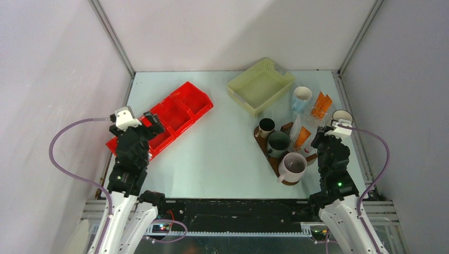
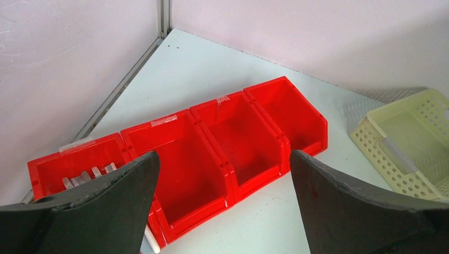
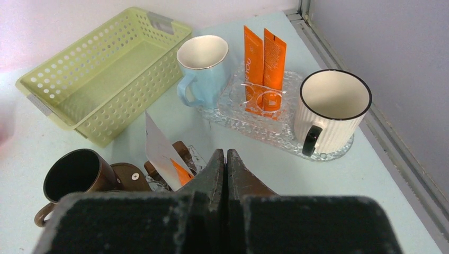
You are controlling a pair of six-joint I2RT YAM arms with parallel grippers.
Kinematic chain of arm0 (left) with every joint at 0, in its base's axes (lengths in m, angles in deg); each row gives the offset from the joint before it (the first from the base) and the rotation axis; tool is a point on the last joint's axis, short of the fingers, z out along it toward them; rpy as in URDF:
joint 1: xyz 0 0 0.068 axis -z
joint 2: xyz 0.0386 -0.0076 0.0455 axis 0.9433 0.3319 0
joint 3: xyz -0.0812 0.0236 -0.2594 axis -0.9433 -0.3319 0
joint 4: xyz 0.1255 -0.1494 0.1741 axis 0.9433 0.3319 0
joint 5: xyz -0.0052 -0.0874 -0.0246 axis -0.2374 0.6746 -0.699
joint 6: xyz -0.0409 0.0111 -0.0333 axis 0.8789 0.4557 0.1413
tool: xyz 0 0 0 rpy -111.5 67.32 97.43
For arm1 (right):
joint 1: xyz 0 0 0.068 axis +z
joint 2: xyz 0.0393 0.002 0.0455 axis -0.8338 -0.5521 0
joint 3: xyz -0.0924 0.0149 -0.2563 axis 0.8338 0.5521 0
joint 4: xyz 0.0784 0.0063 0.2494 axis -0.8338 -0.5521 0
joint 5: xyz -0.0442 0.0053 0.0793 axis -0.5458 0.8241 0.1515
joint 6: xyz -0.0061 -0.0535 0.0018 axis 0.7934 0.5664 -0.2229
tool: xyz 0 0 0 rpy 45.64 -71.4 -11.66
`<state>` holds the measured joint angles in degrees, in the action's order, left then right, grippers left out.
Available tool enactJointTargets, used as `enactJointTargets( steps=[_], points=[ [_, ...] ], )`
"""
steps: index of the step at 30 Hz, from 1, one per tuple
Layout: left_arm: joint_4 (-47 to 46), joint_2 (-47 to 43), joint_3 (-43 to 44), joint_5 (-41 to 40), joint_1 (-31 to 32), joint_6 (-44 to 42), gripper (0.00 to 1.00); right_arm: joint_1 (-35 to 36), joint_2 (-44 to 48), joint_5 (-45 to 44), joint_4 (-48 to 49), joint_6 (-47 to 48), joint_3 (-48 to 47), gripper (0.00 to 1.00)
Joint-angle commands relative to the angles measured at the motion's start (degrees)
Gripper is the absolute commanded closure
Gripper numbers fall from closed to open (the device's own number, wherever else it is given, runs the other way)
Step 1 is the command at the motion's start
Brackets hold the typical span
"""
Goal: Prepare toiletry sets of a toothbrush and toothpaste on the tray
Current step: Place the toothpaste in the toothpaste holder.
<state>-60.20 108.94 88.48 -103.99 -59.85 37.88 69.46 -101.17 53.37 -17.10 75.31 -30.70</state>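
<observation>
The tray (image 1: 271, 159) is seen right of centre on the surface (image 1: 222, 153), loaded with three mugs in a row: a small brown mug (image 1: 266, 127) at the far end, a green mug (image 1: 278, 143) in the middle and a mauve-grey mug (image 1: 293, 166) nearest. A white tube (image 3: 158, 143) and an orange tube (image 1: 302, 137) are stood just beside the tray's right edge. Right by those tubes, the right jaws are pressed shut with nothing between them. Further back, a glass dish (image 3: 265, 129) is set with two orange tubes (image 3: 263, 58) between a blue mug (image 3: 204, 66) and a white ribbed mug (image 3: 331, 108), and a yellow basket (image 3: 106, 74) is placed to its left. Across the surface, the left jaws are spread wide and empty above a red bin (image 2: 249, 182). Slim pale pieces, too small to name, are glimpsed in its end compartment.
</observation>
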Motion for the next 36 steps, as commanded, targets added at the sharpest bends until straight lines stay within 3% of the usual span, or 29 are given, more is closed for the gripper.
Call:
enactJointTargets(
  steps=[1,20,36],
  points=[
    [-2.3,-1.0,-0.7,1.2,-1.1,0.2,0.0,-0.3,-0.7,0.9,4.2,-0.9,0.9,1.0],
    [-2.8,-1.3,-1.2,2.9,-2.3,0.9,0.0,-0.2,3.5,2.9,-0.8,0.2,-1.2,1.0],
    [-3.1,-1.9,-1.5,3.4,-2.9,1.0,0.0,-0.2,-0.5,1.0,-0.9,-1.7,-0.2,1.0]
  ],
)
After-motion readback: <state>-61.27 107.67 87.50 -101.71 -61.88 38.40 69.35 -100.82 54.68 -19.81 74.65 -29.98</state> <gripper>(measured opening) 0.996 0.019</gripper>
